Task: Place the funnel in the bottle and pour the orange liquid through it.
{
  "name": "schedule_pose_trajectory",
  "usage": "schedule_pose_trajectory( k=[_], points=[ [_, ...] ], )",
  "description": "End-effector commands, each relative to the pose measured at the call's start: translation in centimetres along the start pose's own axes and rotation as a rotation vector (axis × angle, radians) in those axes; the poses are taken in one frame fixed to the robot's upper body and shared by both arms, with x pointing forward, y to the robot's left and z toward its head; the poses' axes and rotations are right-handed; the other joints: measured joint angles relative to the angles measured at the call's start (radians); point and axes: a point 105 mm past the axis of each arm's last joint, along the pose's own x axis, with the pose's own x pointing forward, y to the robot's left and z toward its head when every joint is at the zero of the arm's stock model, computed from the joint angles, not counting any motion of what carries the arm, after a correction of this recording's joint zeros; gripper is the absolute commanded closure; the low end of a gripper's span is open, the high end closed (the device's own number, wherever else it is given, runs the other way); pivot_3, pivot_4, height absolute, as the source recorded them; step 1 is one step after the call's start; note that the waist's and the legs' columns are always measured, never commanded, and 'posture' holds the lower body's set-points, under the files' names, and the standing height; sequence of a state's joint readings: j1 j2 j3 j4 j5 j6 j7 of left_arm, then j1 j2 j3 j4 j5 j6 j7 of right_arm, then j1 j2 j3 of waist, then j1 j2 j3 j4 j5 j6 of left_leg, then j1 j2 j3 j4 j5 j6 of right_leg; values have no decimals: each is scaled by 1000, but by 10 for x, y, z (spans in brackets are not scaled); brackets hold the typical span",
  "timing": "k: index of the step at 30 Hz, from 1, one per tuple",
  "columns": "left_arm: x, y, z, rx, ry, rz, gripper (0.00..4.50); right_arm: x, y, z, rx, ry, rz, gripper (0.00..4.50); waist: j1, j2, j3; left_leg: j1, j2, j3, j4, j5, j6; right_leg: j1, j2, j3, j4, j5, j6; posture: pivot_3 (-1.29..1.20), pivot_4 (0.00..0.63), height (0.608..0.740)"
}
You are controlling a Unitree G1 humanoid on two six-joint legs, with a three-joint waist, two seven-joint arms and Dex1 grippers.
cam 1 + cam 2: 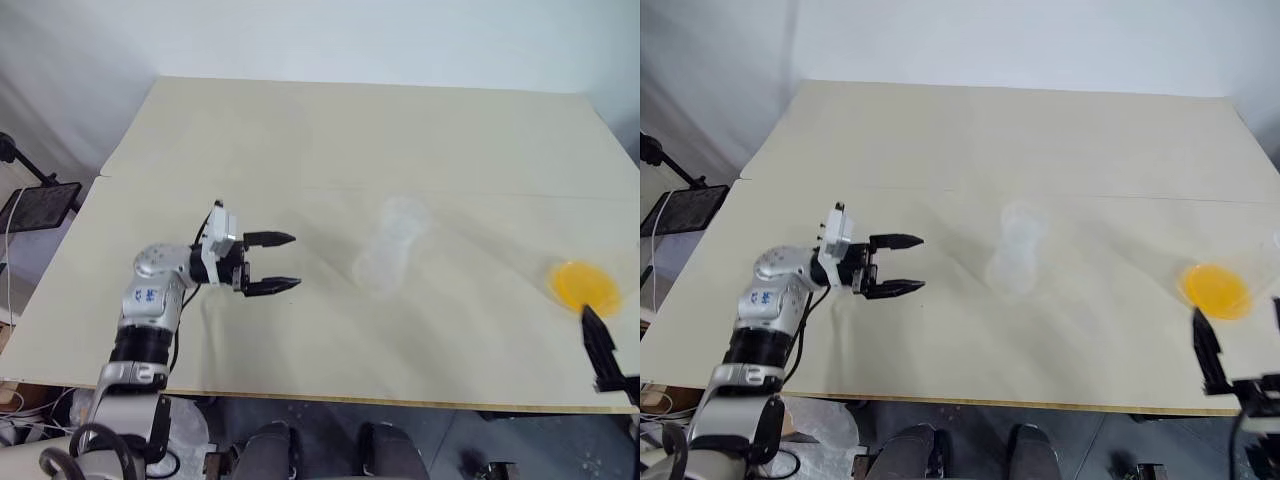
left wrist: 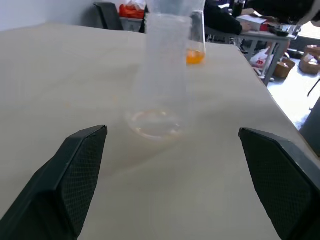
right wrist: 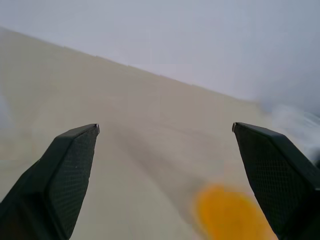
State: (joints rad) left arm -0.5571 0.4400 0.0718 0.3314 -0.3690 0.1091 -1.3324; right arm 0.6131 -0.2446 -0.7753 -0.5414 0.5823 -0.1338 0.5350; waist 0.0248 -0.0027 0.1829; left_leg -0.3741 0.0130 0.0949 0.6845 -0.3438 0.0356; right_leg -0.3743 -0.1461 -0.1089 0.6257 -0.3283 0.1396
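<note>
Table (image 1: 300,130), pale beige top. Bottle (image 1: 385,255), translucent whitish, stands upright near table centre; a faint clear shape at its mouth may be the funnel (image 1: 403,215), too faint to be sure. Left gripper (image 1: 272,263) sits to the left of the bottle, fingers pointing toward it, jaws spread wide with nothing between them; a clear stretch of table separates fingertips and bottle. In the left wrist view the bottle lies ahead, between the two fingers' lines but well beyond their tips. Orange liquid (image 1: 585,285) glows at the right edge, inside a clear container. Right gripper (image 1: 1206,352) just near of it, jaws spread, empty, not touching the container.
</note>
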Motion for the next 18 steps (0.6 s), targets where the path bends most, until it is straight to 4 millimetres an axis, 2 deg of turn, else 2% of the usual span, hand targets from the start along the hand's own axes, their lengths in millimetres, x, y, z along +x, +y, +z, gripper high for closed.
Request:
schedule_pose_trajectory(
  k=[1, 4, 8, 12, 13, 16, 18],
  points=[
    [4, -4, 18, 82, -47, 15, 23, -23, -21, 0, 3, 0, -129, 0, -3, 0, 0, 0, 0, 0, 0, 0, 0, 0, 0, 1, 0, 0, 0, 0, 150, 740],
    [5, -6, 18, 74, -57, 28, 23, -30, -26, -3, 36, 0, -185, 0, -6, 2, -1, 2, 1, 2, 0, 0, 0, 1, 0, 3, 0, 0, 0, 0, 150, 740],
    [7, -10, 20, 69, -78, 42, 23, -29, -23, -7, 69, 14, -192, 0, -16, 6, -4, 4, 1, 2, -2, 0, 0, 0, 0, 4, 0, 0, 0, 0, 150, 740],
    [6, -12, 21, 87, -72, 39, 23, 4, -23, -5, 133, 8, -150, 0, -27, 6, -4, 4, 1, 3, -2, 0, 0, 0, -1, 5, 0, 0, 0, 0, 150, 740],
    [4, -12, 22, 93, -69, 43, 23, 14, -30, -14, 157, 82, -174, 0, -28, 6, -4, 3, 0, 5, -2, 0, 1, 0, -2, 5, 0, 0, 0, 0, 150, 740],
    [3, -10, 23, 103, -70, 59, 23, 33, -48, -26, 216, 181, -231, 0, -26, 6, -4, 4, 1, 4, -2, 0, 1, 0, -2, 5, 0, 0, 0, 0, 150, 740],
    [4, -12, 23, 104, -70, 60, 23, 46, -52, -24, 209, 183, -216, 0, -17, 6, -4, 3, 2, 1, -2, 1, 0, 0, -1, 4, 1, -1, -2, 0, 150, 740]
  ],
)
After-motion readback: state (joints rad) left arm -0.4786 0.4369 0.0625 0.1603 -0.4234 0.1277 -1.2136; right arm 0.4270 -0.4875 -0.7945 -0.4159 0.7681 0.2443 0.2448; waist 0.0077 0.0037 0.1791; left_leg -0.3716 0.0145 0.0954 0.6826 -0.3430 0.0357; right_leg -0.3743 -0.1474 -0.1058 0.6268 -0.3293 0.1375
